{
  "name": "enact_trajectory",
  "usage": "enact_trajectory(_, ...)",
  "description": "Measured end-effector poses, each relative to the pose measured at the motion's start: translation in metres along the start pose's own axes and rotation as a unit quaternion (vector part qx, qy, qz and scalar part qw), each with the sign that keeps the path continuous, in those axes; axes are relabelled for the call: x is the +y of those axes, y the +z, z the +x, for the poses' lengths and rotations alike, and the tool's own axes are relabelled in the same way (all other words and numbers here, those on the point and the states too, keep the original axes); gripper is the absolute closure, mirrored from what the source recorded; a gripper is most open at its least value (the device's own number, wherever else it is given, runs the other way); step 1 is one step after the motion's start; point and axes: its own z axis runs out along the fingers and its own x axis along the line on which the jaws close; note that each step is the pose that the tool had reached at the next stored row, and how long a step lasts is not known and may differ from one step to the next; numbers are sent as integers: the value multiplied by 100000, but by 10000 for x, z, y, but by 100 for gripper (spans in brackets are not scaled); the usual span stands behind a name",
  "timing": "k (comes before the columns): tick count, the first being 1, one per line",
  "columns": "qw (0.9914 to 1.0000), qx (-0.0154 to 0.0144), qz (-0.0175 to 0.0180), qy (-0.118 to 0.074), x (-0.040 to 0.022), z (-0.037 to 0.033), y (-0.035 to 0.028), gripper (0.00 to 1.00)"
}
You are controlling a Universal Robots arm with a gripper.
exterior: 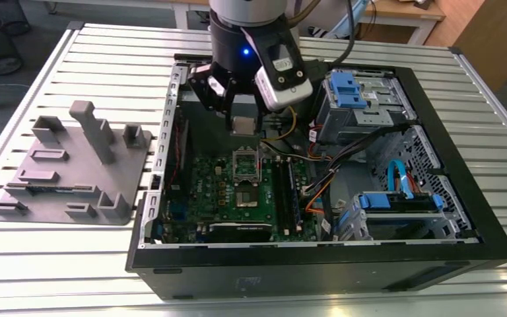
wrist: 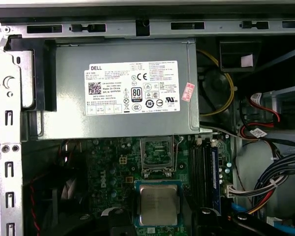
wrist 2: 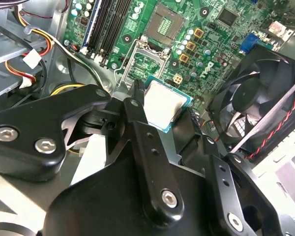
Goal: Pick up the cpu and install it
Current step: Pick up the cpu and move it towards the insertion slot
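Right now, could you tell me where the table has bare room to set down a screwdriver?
Bare table runs between the tray and the near edge, and beyond the tray. The case is crowded: cables, and the claw holding the cpu over the board.

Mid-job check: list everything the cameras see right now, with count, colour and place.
cpu: one, silvery top, gripped by the tool over the motherboard
socket: one, dark with metal rim, on the motherboard
motherboard: one, green, inside the case
case: one, black, open, on the table
power supply: one, grey, inside the case
fan: one, black, beside the motherboard
tray: one, grey, exterior view's left of the case
table: one, pale, under everything
tool: one, black, shut on the cpu
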Motion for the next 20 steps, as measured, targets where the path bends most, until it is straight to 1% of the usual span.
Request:
enact_trajectory(4,100000,-4,-1,-2,-18,-1,13,53)
enact_trajectory(10,100000,-2,4,1,-69,-2,42,53)
enact_trajectory(20,100000,0,5,-3,-83,-3,52,53)
